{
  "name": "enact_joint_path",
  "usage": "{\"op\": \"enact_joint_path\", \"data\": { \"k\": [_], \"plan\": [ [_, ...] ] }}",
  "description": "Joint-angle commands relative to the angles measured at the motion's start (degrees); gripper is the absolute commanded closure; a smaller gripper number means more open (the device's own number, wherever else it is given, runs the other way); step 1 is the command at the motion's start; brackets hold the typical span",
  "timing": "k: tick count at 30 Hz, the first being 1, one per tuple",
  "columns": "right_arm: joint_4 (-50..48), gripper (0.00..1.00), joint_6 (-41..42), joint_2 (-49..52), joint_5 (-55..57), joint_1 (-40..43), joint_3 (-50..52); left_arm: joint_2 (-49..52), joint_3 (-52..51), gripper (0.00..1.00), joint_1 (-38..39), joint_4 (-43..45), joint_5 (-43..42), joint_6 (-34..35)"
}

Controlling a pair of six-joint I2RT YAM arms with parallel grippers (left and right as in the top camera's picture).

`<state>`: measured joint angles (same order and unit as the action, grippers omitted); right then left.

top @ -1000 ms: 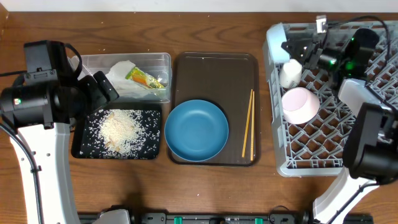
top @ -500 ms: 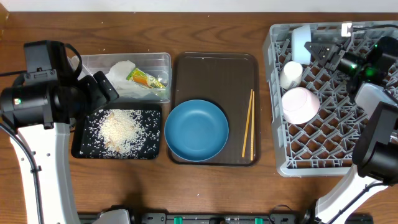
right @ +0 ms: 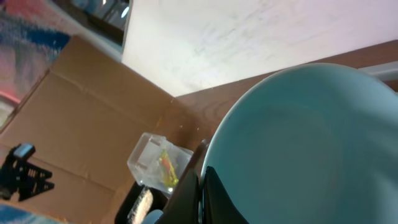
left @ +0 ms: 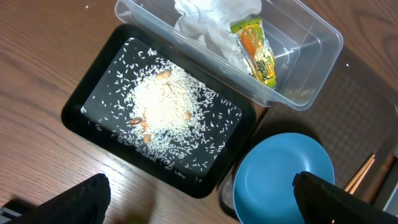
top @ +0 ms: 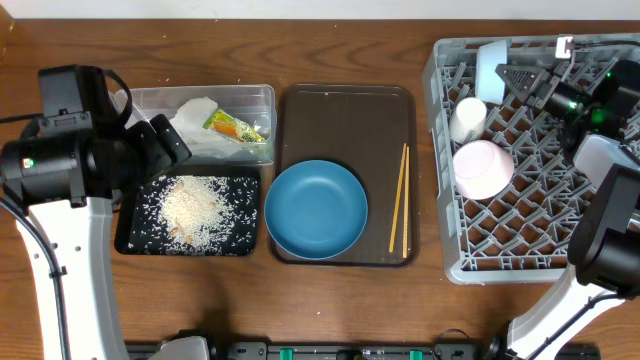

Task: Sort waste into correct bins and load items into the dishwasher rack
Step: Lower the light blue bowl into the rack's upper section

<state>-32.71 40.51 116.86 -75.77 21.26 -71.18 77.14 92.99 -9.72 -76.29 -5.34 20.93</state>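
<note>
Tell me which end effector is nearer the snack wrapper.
Left. The left end effector hovers beside the tub holding the wrapper; the right end effector is far off over the rack, gripping a bowl.

My right pincer (top: pixel 510 75) is clamped on the small light-blue bowl (top: pixel 487 66) at the far left of the dishwasher rack (top: pixel 520 235). The small cream cup (top: pixel 466 118) and pale pink bowl (top: pixel 482 168) sit just nearer in it.

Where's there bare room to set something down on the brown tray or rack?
Brown tray: bare above the blue plate, left of the chopsticks. Rack: free below the pale pink bowl. Crowded around cream cup and light-blue bowl.
</note>
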Motion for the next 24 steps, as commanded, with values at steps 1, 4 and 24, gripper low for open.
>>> {"op": "enact_joint_path", "data": {
  "k": [1,4,24],
  "plan": [
    [-0.87,0.99,2.73,1.16,1.77,0.39,-0.17,0.07,0.07,0.04,-0.28,-0.13,0.9,-0.33],
    [-3.3,0.99,3.26,1.18,1.81,0.13,-0.17,0.07,0.07,0.04,-0.28,-0.11,0.9,-0.33],
    [-8.72,0.99,7.63,1.92,6.14,-3.76,-0.17,0.07,0.07,0.04,-0.28,-0.11,0.9,-0.33]
  ]
}}
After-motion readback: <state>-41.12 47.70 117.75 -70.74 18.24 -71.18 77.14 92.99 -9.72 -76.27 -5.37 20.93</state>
